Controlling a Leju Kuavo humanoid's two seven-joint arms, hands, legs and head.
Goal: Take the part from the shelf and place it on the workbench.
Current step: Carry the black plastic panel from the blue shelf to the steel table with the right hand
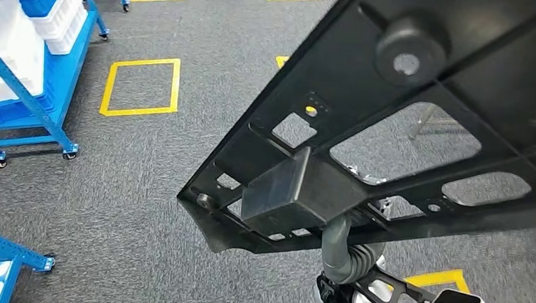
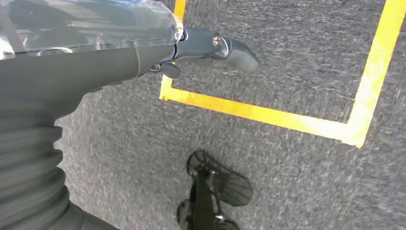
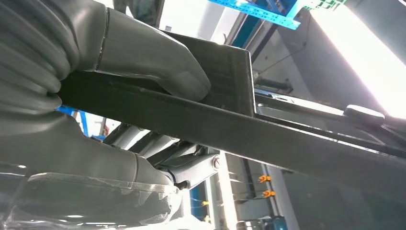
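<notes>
White bins (image 1: 17, 34) sit on the blue shelf (image 1: 55, 101) at the head view's upper left; what they hold cannot be made out. The part (image 1: 409, 126), a flat black matte panel with cut-out windows, a round boss and a boxy block, fills the upper right, raised over grey carpet (image 1: 120, 184) marked with yellow tape squares (image 1: 141, 85). The right hand (image 3: 143, 72) clamps its edge, thumb above, fingers below. The left hand (image 2: 210, 48) hangs over the carpet, fingers seemingly loose and holding nothing.
</notes>
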